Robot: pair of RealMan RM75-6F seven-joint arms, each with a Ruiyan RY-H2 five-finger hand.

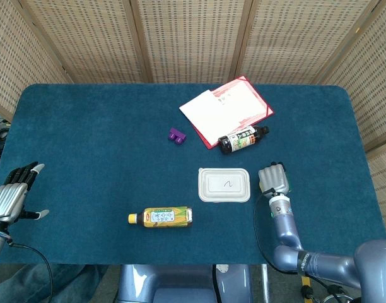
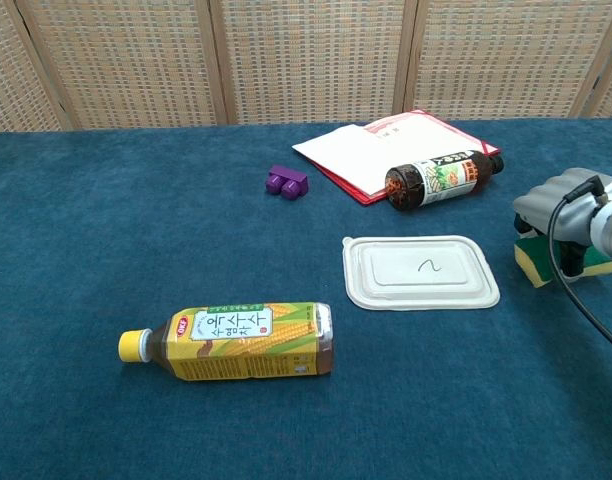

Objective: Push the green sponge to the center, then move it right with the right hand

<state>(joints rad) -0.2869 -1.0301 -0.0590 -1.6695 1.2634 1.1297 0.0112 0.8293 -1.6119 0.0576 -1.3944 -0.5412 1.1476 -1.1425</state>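
The green sponge [image 2: 536,262], yellow on its near face, lies on the blue table [image 1: 92,139] just right of the white lidded container [image 2: 420,271]. My right hand [image 2: 558,203] sits on top of it with fingers curled down over its far and left sides. In the head view the right hand [image 1: 273,178] covers the sponge almost entirely. My left hand [image 1: 13,192] hovers at the table's left edge, fingers spread and holding nothing; the chest view does not show it.
A corn tea bottle [image 1: 160,217] lies near the front edge. Behind the white container [image 1: 224,185] lie a dark sauce bottle [image 1: 243,139], a red folder with papers [image 1: 228,107] and a purple block [image 1: 176,135]. A wicker screen stands behind the table.
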